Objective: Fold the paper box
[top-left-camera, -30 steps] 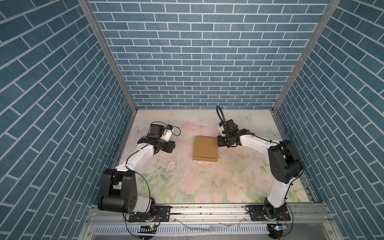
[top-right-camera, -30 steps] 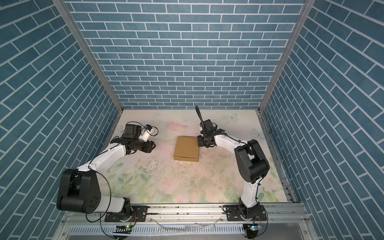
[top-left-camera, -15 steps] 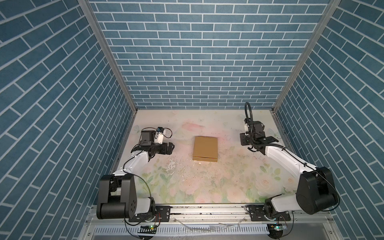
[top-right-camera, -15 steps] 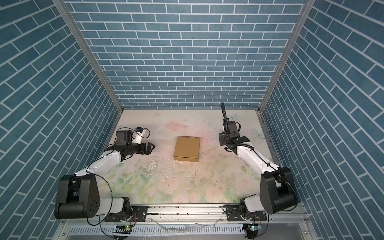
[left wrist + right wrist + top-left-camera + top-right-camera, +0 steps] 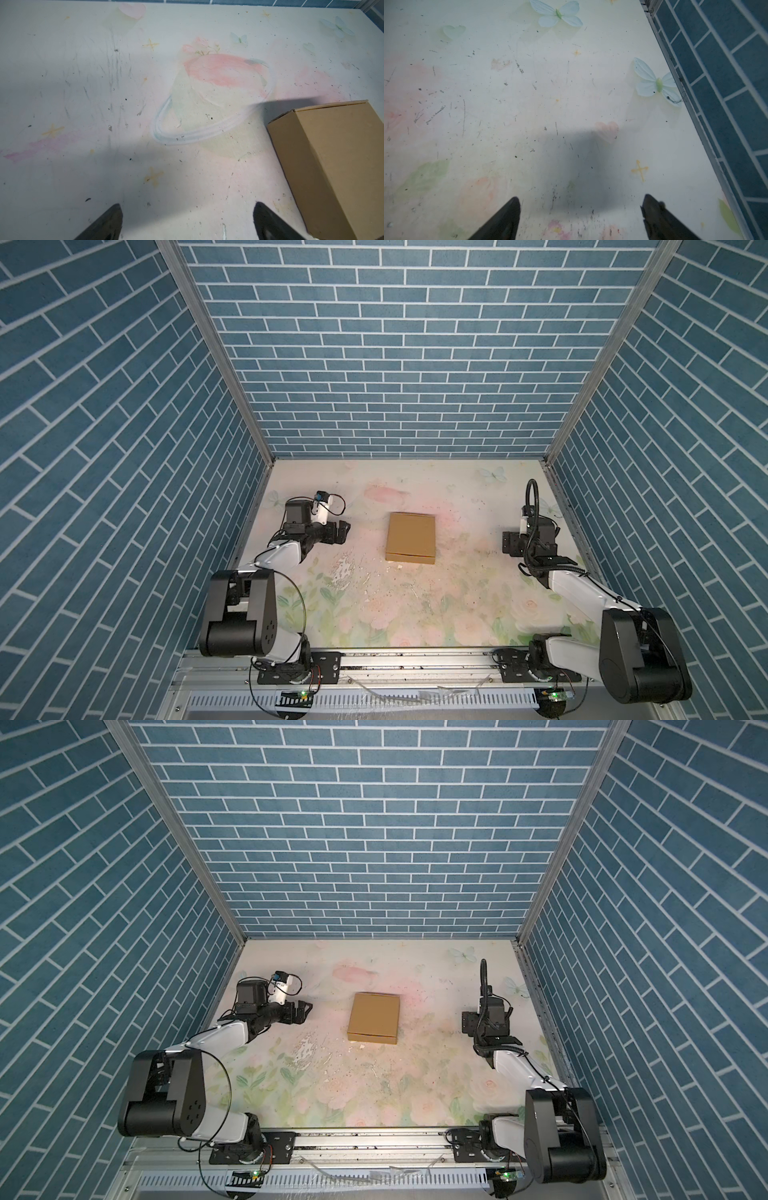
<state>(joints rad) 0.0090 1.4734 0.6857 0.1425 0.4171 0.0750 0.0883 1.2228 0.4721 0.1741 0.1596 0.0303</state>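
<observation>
Off the paper box (image 5: 411, 542), right gripper (image 5: 580, 202), newly spread.

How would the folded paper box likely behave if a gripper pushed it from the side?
The paper box sits low and wide on the table, so it would probably slide, not tip. It looks like thin folded cardboard, so it is likely light and easy to dent if squeezed.

I see the paper box (image 5: 374, 1018) closed up, resting flat on the floral table (image 5: 415, 1085). Left gripper (image 5: 305, 1011): well left of the box, jaws spread, nothing between them. Right gripper (image 5: 467, 1025): well right of the box, not touching it. Small pale scrap (image 5: 362, 1047) just beside the box's near edge.
</observation>
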